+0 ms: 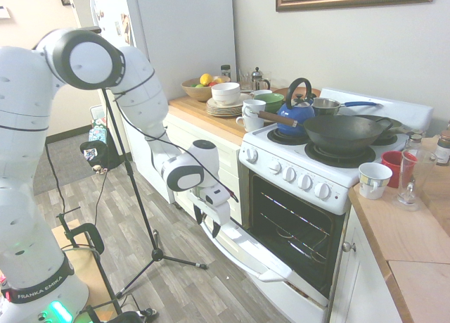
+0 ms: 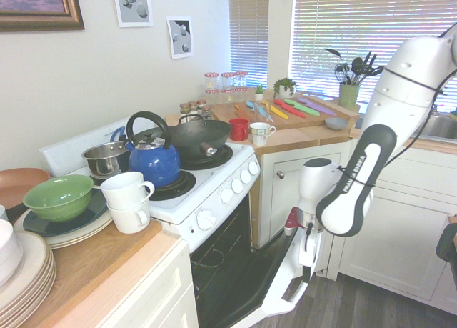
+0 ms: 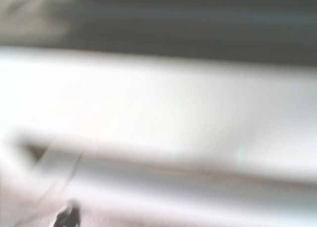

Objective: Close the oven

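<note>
The white oven [image 1: 299, 179] stands with its door [image 1: 242, 245] hanging partly open, tilted down toward the floor. Dark racks [image 1: 295, 221] show inside. My gripper [image 1: 208, 222] is at the door's outer top edge, by the near end of the white handle [image 1: 261, 265]. From the other side, the gripper [image 2: 307, 265] points down against the door's edge [image 2: 282, 289]. The wrist view is a blur of white door panel [image 3: 158, 108] under a dark band.
A blue kettle [image 1: 295, 112], a black wok [image 1: 344, 133] and a small pot sit on the stove top. Cups [image 1: 374, 179] stand on the wooden counter right of the oven. Plates, bowls and fruit fill the counter [image 1: 204, 112] to its left. White cabinets flank the oven.
</note>
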